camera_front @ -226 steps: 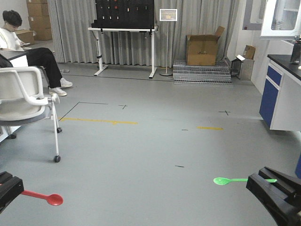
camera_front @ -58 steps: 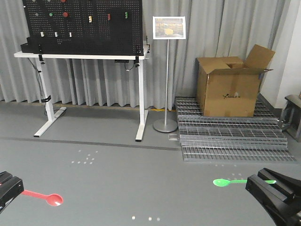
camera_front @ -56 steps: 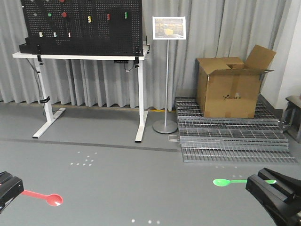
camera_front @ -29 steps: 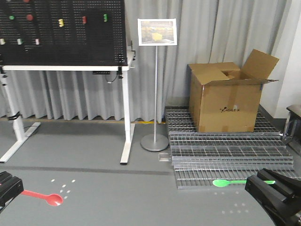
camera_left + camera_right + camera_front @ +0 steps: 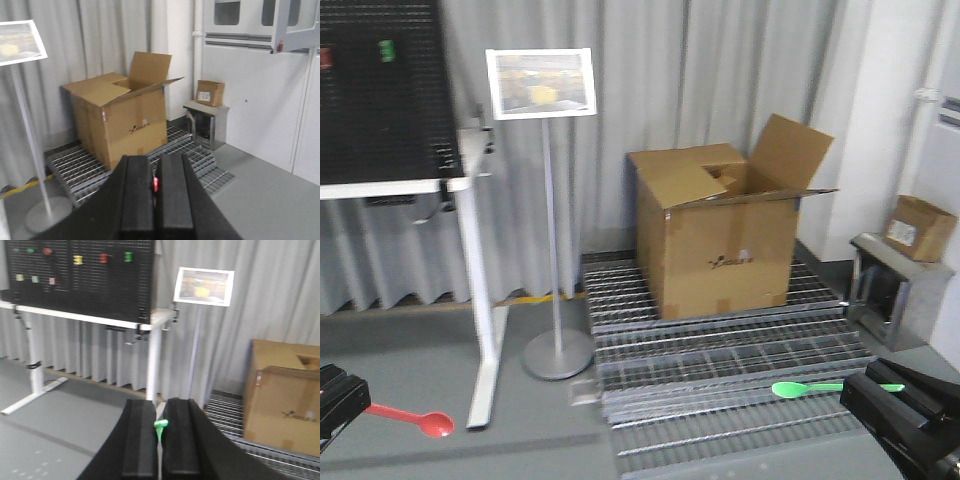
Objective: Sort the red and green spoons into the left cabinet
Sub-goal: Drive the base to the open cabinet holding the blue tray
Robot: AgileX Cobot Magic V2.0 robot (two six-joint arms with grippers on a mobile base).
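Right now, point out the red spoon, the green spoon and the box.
red spoon [image 5: 436,424], front view, on its bowl.
green spoon [image 5: 788,388], front view, on its bowl.
box [image 5: 730,250], front view, on its front face.

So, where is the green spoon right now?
The green spoon is at the lower right of the front view, held in the right end effector, with its bowl pointing left, seen against the metal grates below the cardboard box.

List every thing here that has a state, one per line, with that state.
left hand: shut on red spoon.
right hand: shut on green spoon.
red spoon: gripped, bowl sticking out.
green spoon: gripped, bowl sticking out.
large cardboard box: upright, flaps open.
small cardboard box: closed.
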